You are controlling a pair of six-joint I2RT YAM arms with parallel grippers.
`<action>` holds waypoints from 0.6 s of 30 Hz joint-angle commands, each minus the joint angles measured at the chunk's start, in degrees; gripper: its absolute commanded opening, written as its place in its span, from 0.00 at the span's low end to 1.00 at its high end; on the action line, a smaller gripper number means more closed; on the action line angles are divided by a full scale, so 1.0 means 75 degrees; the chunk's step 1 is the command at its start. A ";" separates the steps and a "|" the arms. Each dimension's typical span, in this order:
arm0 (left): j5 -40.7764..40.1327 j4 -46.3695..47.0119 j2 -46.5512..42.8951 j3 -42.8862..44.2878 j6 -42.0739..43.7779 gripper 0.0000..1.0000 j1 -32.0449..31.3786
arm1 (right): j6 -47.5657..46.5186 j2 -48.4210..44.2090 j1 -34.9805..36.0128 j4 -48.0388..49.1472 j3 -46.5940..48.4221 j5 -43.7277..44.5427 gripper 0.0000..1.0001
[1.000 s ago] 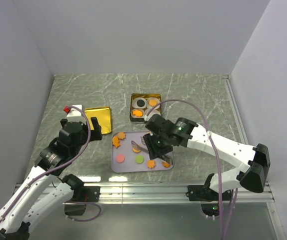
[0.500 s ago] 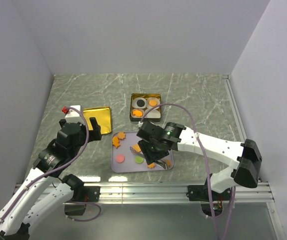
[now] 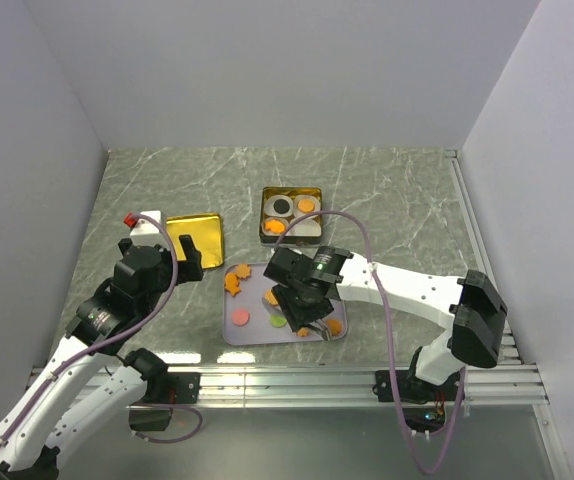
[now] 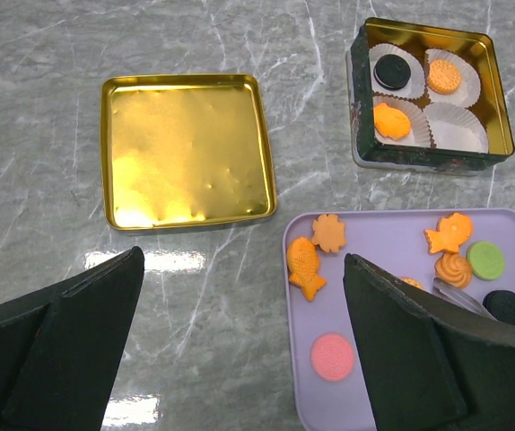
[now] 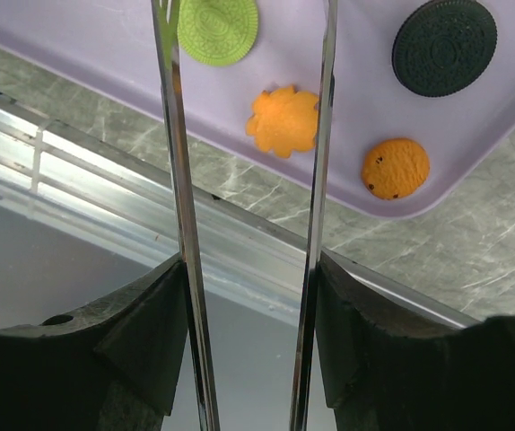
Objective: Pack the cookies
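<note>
Cookies lie on a lilac tray (image 3: 252,332): a pink disc (image 4: 332,356), orange fish (image 4: 305,267), orange flower (image 4: 329,233), green disc (image 5: 219,27), black disc (image 5: 444,45) and a round orange one (image 5: 395,168). The tin (image 4: 361,99) holds a black cookie (image 4: 390,70) and two orange ones in paper cups. My right gripper (image 5: 250,260) holds metal tongs (image 5: 175,135), low over the tray's middle (image 3: 302,300). A lobed orange cookie (image 5: 283,121) shows between the blades; the tong tips are out of view. My left gripper (image 4: 242,269) hangs open by the gold lid.
A gold lid (image 4: 186,148) lies upturned left of the tin. One paper cup (image 4: 459,127) in the tin is empty. An aluminium rail (image 5: 105,180) runs along the table's near edge just past the tray. Grey walls close in both sides.
My right arm has lowered the tongs a little over the tray's middle. The left arm has barely moved.
</note>
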 commanded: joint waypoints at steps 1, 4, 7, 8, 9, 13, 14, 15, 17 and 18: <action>-0.0001 0.0267 -0.0074 -0.0049 0.0070 0.99 -0.0027 | -0.0110 0.0078 0.0073 0.0066 0.0377 0.0187 0.59; 0.0010 0.0290 -0.0062 -0.0049 0.0105 0.99 -0.0027 | -0.0157 0.0184 0.0061 0.0042 0.0447 0.0176 0.59; -0.0001 0.0290 -0.0074 -0.0061 0.0105 0.99 -0.0015 | -0.0180 0.0231 0.0073 0.0031 0.0518 0.0211 0.59; -0.0001 0.0290 -0.0086 -0.0049 0.0105 0.99 -0.0015 | -0.0192 0.0254 0.0061 0.0030 0.0530 0.0211 0.59; -0.0001 0.0279 -0.0074 -0.0049 0.0105 0.99 -0.0015 | -0.0192 0.0266 0.0073 0.0019 0.0553 0.0211 0.59; -0.0013 0.0279 -0.0062 -0.0049 0.0105 0.99 -0.0015 | -0.0239 0.0360 0.0073 0.0042 0.0600 0.0222 0.59; -0.0025 0.0279 -0.0062 -0.0049 0.0093 0.99 -0.0015 | -0.0250 0.0406 0.0073 0.0042 0.0600 0.0211 0.59; -0.0025 0.0279 -0.0074 -0.0049 0.0105 0.99 -0.0027 | -0.0262 0.0430 0.0073 0.0042 0.0623 0.0211 0.58; -0.0036 0.0267 -0.0074 -0.0049 0.0082 0.99 -0.0015 | -0.0251 0.0477 0.0073 0.0030 0.0658 0.0222 0.58; -0.0048 0.0267 -0.0062 -0.0049 0.0082 0.99 -0.0015 | -0.0251 0.0477 0.0073 0.0030 0.0647 0.0211 0.57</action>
